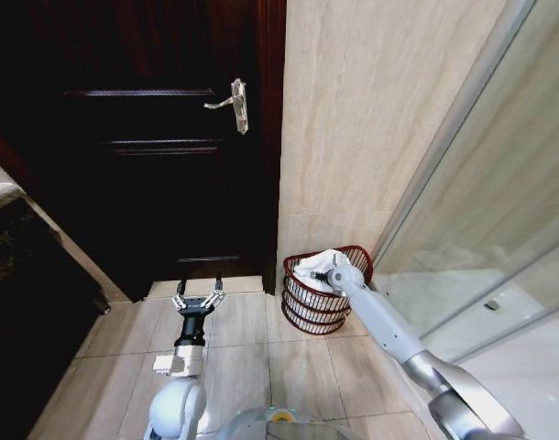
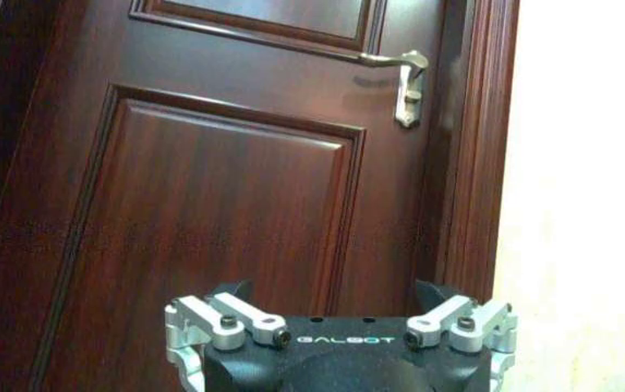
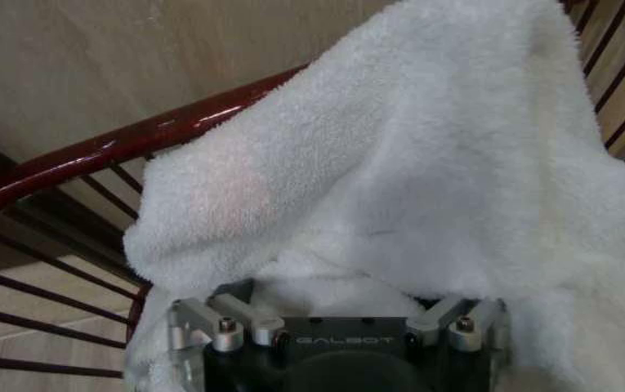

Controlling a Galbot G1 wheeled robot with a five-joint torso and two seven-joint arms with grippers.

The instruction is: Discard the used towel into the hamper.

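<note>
Towel (image 1: 318, 264) sits bunched in the hamper (image 1: 302, 307), which stands on the floor tiles by the wall, between door (image 1: 142, 137) and glass screen. Part of it drapes over the rim on the wall side. Right gripper (image 1: 327, 275) is down in the hamper mouth, buried in the cloth; jaws spread open, not gripping. Left gripper (image 1: 198, 300) hangs idle over the floor facing the door, jaws wide, empty. Terry cloth looks soft, light, floppy, non-fragile; it sags and snags on wire. Best hold: pinch a thick fold mid-bunch.
</note>
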